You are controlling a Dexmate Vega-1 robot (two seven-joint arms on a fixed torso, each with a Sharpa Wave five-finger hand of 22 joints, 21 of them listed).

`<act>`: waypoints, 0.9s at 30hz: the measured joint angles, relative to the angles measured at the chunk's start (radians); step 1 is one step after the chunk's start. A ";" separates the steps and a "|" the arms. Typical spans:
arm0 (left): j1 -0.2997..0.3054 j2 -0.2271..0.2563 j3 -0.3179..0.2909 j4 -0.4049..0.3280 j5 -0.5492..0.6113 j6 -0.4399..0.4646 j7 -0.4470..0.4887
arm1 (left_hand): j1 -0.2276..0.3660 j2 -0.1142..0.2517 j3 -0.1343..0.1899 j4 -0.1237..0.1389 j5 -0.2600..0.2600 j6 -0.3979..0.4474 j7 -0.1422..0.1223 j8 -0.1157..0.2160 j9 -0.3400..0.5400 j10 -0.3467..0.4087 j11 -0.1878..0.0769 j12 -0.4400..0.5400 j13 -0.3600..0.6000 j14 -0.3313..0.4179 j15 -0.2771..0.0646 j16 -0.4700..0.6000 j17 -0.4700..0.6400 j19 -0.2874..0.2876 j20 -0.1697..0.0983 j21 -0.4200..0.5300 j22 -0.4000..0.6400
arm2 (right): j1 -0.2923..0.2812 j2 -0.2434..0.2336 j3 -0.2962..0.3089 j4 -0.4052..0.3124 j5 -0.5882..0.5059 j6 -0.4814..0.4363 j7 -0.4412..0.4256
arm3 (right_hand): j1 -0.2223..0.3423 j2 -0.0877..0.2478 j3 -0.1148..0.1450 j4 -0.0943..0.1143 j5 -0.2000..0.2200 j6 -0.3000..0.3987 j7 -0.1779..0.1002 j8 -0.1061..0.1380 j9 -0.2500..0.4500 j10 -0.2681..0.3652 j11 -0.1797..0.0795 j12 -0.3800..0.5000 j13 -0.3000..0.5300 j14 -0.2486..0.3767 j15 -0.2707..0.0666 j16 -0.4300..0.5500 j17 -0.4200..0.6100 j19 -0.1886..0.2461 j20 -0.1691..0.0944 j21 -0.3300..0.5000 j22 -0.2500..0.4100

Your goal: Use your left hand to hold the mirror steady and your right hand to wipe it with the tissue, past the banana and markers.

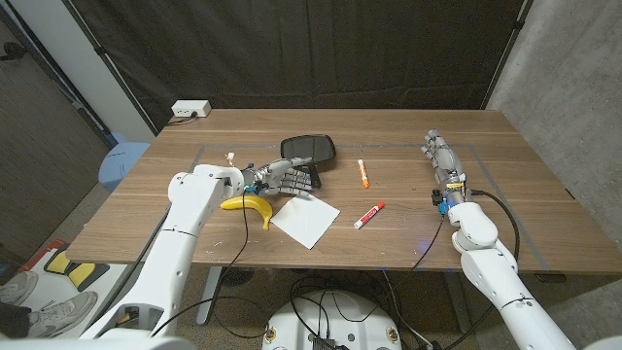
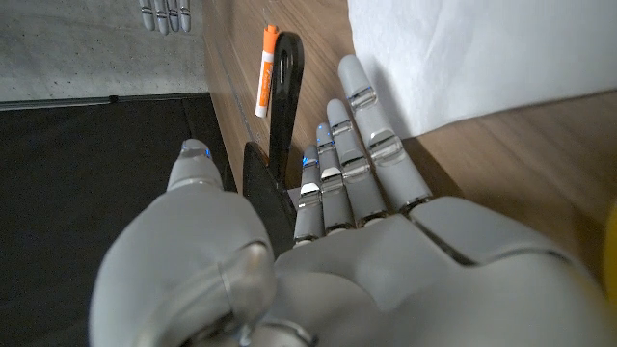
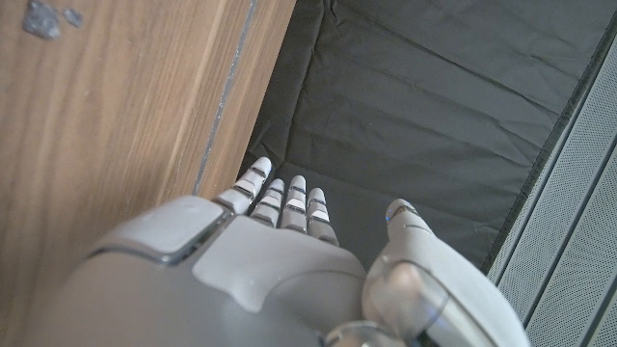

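The black oval mirror (image 1: 307, 148) lies at the table's middle back, its handle pointing toward me. My left hand (image 1: 277, 180) reaches to that handle with fingers stretched out. In the left wrist view the mirror's dark edge (image 2: 284, 96) stands between the thumb and the straight fingers (image 2: 371, 145) of the left hand (image 2: 318, 260), not clasped. The white tissue (image 1: 305, 221) (image 2: 482, 48) lies just in front of the hand, the banana (image 1: 248, 205) beside it. An orange marker (image 1: 362, 173) (image 2: 267, 67) and a red marker (image 1: 368, 215) lie to the right. My right hand (image 1: 442, 160) (image 3: 289, 260) stays at the far right, fingers straight, holding nothing.
A white power strip (image 1: 190, 110) sits at the table's back left corner. A black curtain hangs behind the table (image 1: 408, 131). A blue seat (image 1: 121, 160) stands off the left edge. Bare wood lies between the markers and my right hand.
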 measured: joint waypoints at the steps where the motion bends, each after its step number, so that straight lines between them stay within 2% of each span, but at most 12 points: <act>1: -0.003 -0.007 -0.006 0.009 -0.008 0.011 -0.003 | 0.000 0.000 0.000 0.000 0.000 0.003 0.000 0.000 0.000 0.002 -0.002 0.000 0.000 0.000 0.000 0.000 0.000 0.000 0.000 -0.002 0.000 | 0.000 0.000 0.000 0.000 0.000 0.003 -0.001 | 0.000 0.000 0.000 0.000 0.000 0.000 0.000 0.000 0.000 0.000 0.000 0.000 0.000 0.000 0.000 0.000 0.000 0.000 0.000 0.000 0.000; 5: -0.008 -0.014 -0.012 0.018 -0.031 0.040 -0.012 | 0.008 0.008 0.003 -0.003 0.000 0.003 0.000 0.000 0.000 0.011 -0.007 -0.005 -0.005 0.009 0.001 0.000 0.000 0.005 -0.005 -0.006 0.002 | 0.000 -0.001 0.000 0.000 0.000 0.007 -0.002 | 0.000 0.000 0.000 0.000 0.000 0.000 0.000 0.000 0.000 0.000 0.000 0.000 0.000 0.005 0.005 0.000 0.000 0.000 0.000 0.000 0.000; 6: -0.019 -0.032 -0.025 0.045 -0.035 0.048 -0.014 | 0.008 0.009 0.005 -0.005 0.000 0.009 0.002 0.000 0.000 0.011 -0.007 -0.008 -0.005 0.011 -0.001 0.000 0.000 0.005 -0.005 -0.006 0.003 | 0.000 -0.002 0.000 0.000 -0.001 0.016 -0.004 | 0.000 0.000 0.000 0.000 0.000 0.000 0.000 0.000 0.000 0.000 0.000 0.000 0.000 0.005 0.005 0.000 0.000 0.000 0.000 0.000 0.000; 11: -0.034 -0.054 -0.042 0.082 -0.054 0.073 -0.020 | 0.021 0.022 0.012 -0.011 0.000 0.019 0.002 0.000 0.000 0.016 -0.012 -0.008 -0.005 0.018 -0.008 0.000 0.000 0.005 -0.005 -0.013 0.003 | 0.000 -0.003 0.000 0.002 -0.002 0.025 -0.007 | 0.000 0.000 0.000 0.000 0.000 0.000 0.000 0.000 0.000 0.000 0.000 0.000 0.000 0.005 0.005 0.000 0.000 0.000 0.000 -0.007 0.000; 14: -0.046 -0.075 -0.057 0.111 -0.078 0.101 -0.025 | 0.041 0.041 0.023 -0.015 -0.004 0.025 0.003 0.000 0.000 0.024 -0.018 -0.008 -0.005 0.023 -0.012 -0.008 0.000 0.007 -0.007 -0.020 0.003 | 0.000 -0.005 -0.001 0.005 -0.003 0.030 -0.010 | 0.000 0.000 0.000 0.000 0.000 0.000 0.000 0.000 0.000 0.005 0.005 0.000 0.000 0.005 0.005 0.000 0.000 0.000 0.000 -0.007 0.000; 22: -0.067 -0.116 -0.084 0.168 -0.120 0.123 -0.028 | 0.092 0.070 0.058 -0.031 -0.004 0.046 0.004 0.000 0.000 0.043 -0.054 -0.015 -0.005 0.046 -0.034 -0.017 0.000 0.023 -0.023 -0.039 0.003 | 0.001 -0.009 -0.003 0.010 -0.003 0.034 -0.015 | 0.000 0.000 0.000 0.000 0.000 0.005 -0.005 0.000 0.000 0.011 0.000 0.000 0.000 0.005 0.005 0.000 0.000 0.000 0.000 -0.007 0.000; 27: -0.078 -0.135 -0.094 0.200 -0.134 0.113 -0.023 | 0.122 0.084 0.071 -0.034 -0.004 0.043 0.005 -0.011 0.000 0.033 -0.070 -0.023 -0.002 0.040 -0.046 -0.025 0.001 0.010 -0.036 -0.053 0.003 | 0.002 -0.010 -0.003 0.013 -0.003 0.034 -0.017 | 0.000 0.000 -0.004 -0.004 0.000 0.005 -0.005 0.000 0.000 0.011 0.000 0.000 0.000 0.005 0.005 0.000 0.000 0.000 0.000 -0.011 0.000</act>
